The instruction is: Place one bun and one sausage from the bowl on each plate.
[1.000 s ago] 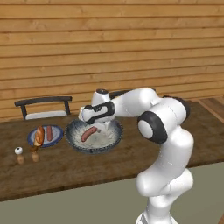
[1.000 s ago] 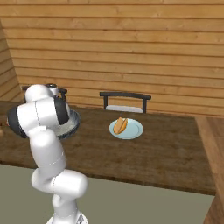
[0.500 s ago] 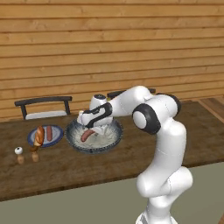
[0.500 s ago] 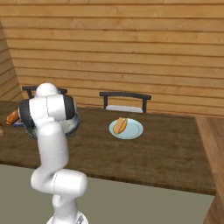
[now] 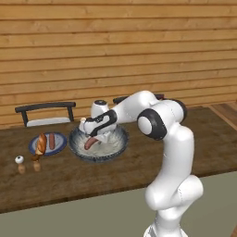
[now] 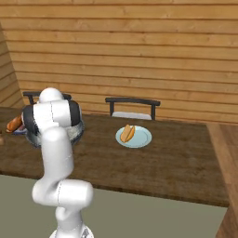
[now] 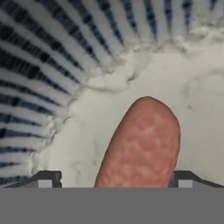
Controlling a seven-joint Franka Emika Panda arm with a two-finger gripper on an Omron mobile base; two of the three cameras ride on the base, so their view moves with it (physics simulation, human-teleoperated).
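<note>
Dark finger tips of the gripper stand wide on either side of a reddish sausage, low in the hand view; whether they press it cannot be told. At centre left of the left base view, the white arm bends down into the streaked bowl. A blue-rimmed plate sits left; the pale plate holds a bun.

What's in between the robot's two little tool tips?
In the hand view, the sausage lies between the tool's two fingertips, resting on the pale inside of the bowl. The tips stand wide on either side of it.
</note>
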